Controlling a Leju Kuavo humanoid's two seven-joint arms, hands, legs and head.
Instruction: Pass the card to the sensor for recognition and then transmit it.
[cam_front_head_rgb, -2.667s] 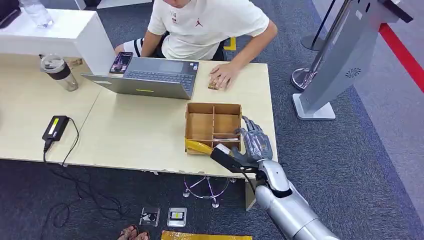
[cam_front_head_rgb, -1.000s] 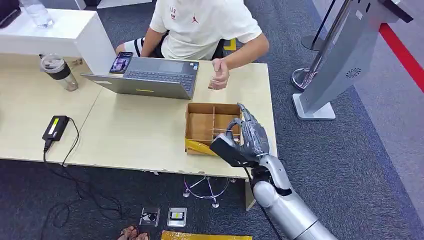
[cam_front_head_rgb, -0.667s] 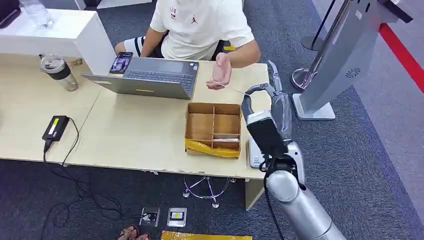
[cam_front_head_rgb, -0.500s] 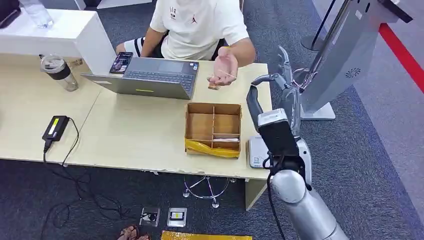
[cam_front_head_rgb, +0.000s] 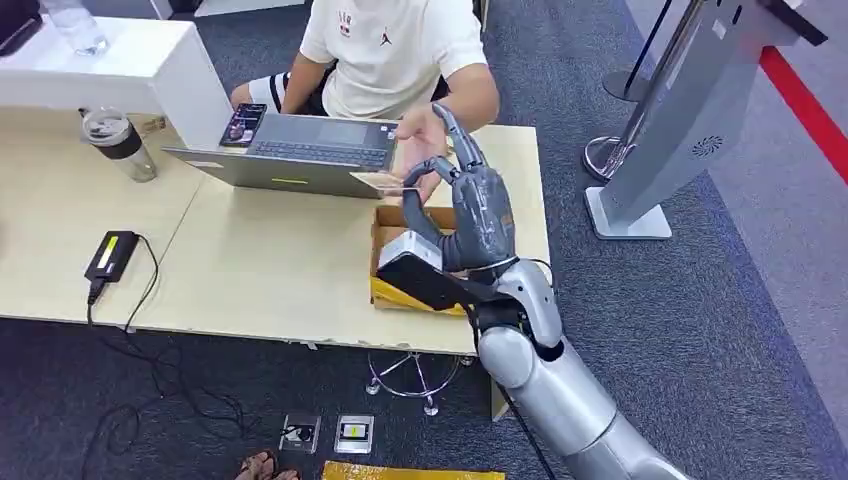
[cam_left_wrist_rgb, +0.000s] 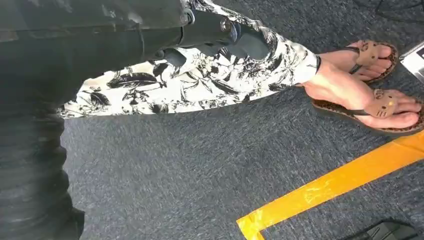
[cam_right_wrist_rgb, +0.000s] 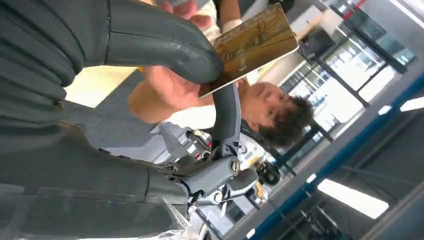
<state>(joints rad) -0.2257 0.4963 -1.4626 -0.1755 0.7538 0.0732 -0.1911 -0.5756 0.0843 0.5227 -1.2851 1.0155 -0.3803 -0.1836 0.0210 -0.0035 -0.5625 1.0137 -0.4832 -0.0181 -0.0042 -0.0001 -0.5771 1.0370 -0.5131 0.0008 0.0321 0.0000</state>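
Observation:
My right hand (cam_front_head_rgb: 470, 215) is raised over the cardboard box (cam_front_head_rgb: 392, 228) and pinches a gold-brown card (cam_front_head_rgb: 385, 182) between thumb and a finger. In the right wrist view the card (cam_right_wrist_rgb: 250, 42) sticks out past the thumb (cam_right_wrist_rgb: 165, 45). A seated person's open palm (cam_front_head_rgb: 420, 150) is just behind the card, close to it; I cannot tell if they touch. My left hand (cam_left_wrist_rgb: 210, 30) hangs above the floor, fingers stretched out and holding nothing.
A laptop (cam_front_head_rgb: 300, 160), a phone (cam_front_head_rgb: 243, 125), a bottle (cam_front_head_rgb: 118, 145) and a power adapter (cam_front_head_rgb: 110, 255) lie on the wooden table (cam_front_head_rgb: 250, 260). A grey kiosk stand (cam_front_head_rgb: 690, 120) rises at the right. A standing person's sandalled feet (cam_left_wrist_rgb: 370, 95) are near my left side.
My right hand lifted the card out of the box, swung right above a white device on the table, then came back left toward the person. The person's hand rose, palm open.

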